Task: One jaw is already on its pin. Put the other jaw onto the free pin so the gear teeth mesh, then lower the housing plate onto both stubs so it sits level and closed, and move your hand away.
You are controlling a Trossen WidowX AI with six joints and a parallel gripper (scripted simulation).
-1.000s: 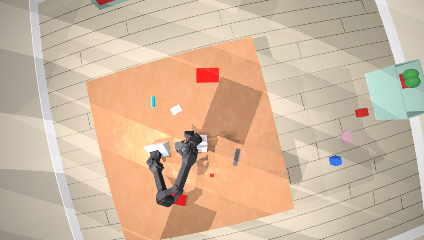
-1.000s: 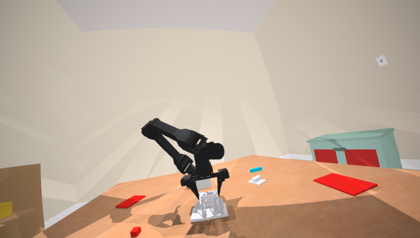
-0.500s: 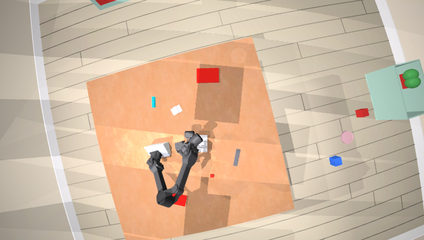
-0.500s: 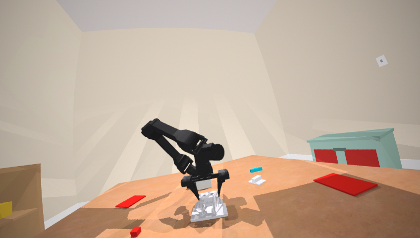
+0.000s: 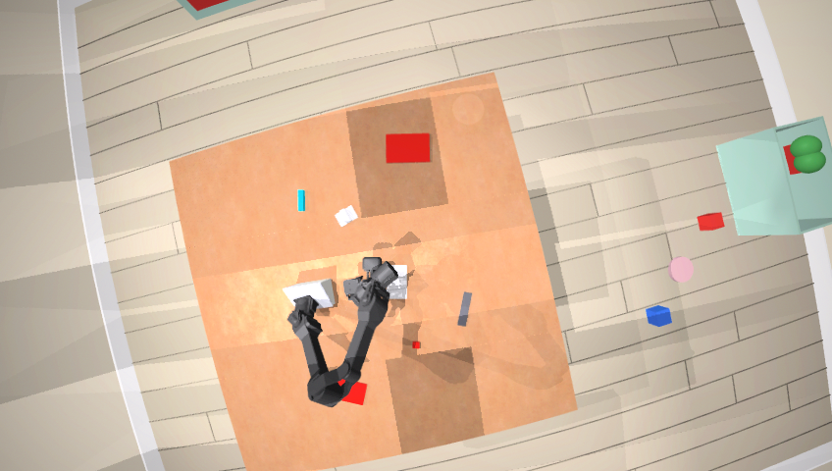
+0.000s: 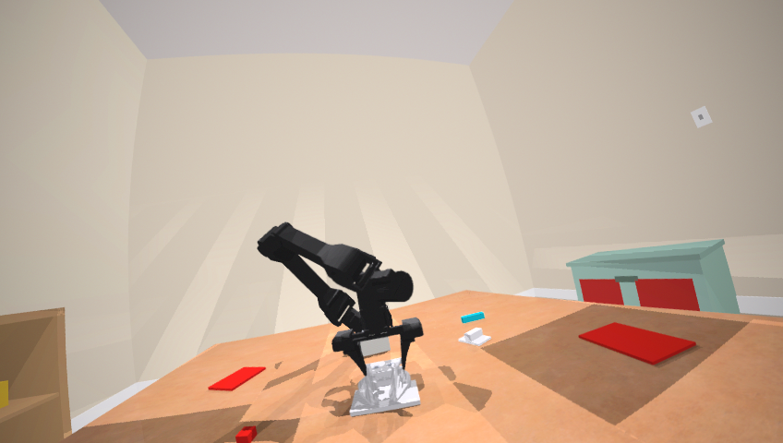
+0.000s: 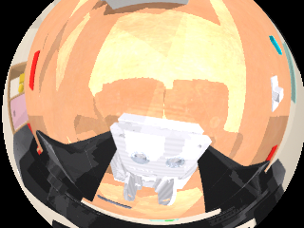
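The white gripper assembly stands on its base plate [image 5: 399, 293] [image 6: 362, 406]. Its two jaws [image 7: 166, 191] point toward the bottom of the wrist view. My gripper [image 6: 384, 370] [image 7: 160, 140] is shut on the white housing plate [image 7: 154, 144], one finger at each side, down over the assembly. The plate's two round holes show in the wrist view with pale round shapes in them. The plate looks roughly level. I cannot tell whether it rests fully on the stubs. The pins and gear teeth are hidden under it, so their mesh cannot be seen.
A small white part [image 5: 345, 216] [image 6: 475, 337] and a cyan bar [image 5: 301, 200] [image 6: 473, 317] lie beyond the assembly. A grey bar [image 5: 464, 308] and a small red cube [image 5: 416, 344] [image 6: 246, 434] lie nearby. A large red sheet [image 5: 407, 148] [image 6: 637, 342] lies farther off.
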